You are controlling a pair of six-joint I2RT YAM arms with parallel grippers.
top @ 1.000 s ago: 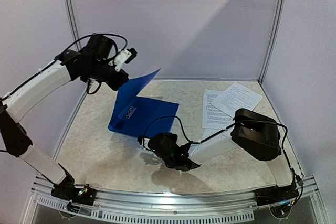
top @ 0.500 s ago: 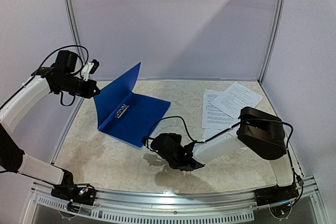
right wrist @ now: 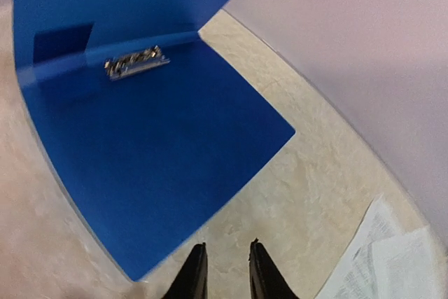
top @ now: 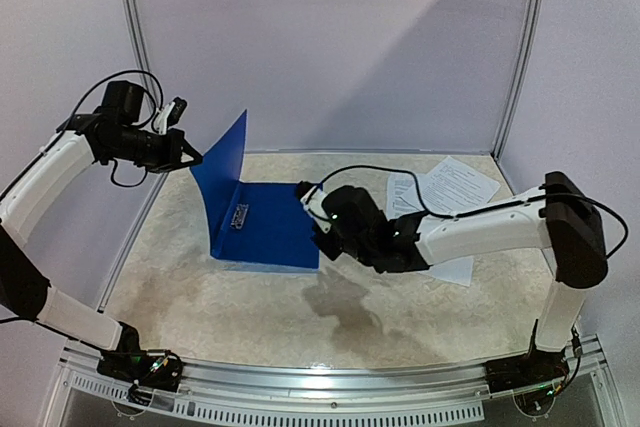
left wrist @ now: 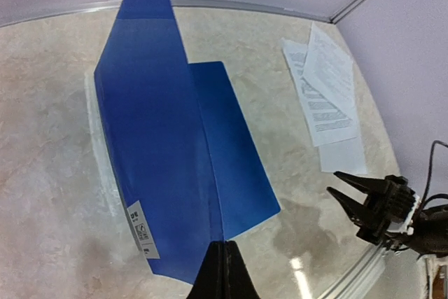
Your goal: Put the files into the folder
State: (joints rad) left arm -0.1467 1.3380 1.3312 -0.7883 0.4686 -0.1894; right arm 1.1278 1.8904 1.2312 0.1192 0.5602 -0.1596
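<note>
The left gripper [left wrist: 224, 265] has its fingers clenched on the free edge of the folder [left wrist: 175, 145], and we read this as a firm pinch. It holds the cover [top: 225, 159] near upright, while the lower leaf [top: 275, 229] lies flat on the table [top: 200, 292] at about 10 o'clock from the table's centre. The metal clip [right wrist: 133, 63] at the spine is exposed.

The right gripper [right wrist: 225, 250] has its fingers released, with a narrow gap between them and nothing in it. It hovers just off the lower leaf's right-hand edge.

The files [top: 455, 187] lie overlapped on the table at about 2 o'clock, well apart from the folder and untouched.

We judge the opening step done, since the folder is spread and ready to receive. Everything else remains:
- picking up the sheets,
- carrying them to the lower leaf,
- closing the cover.
</note>
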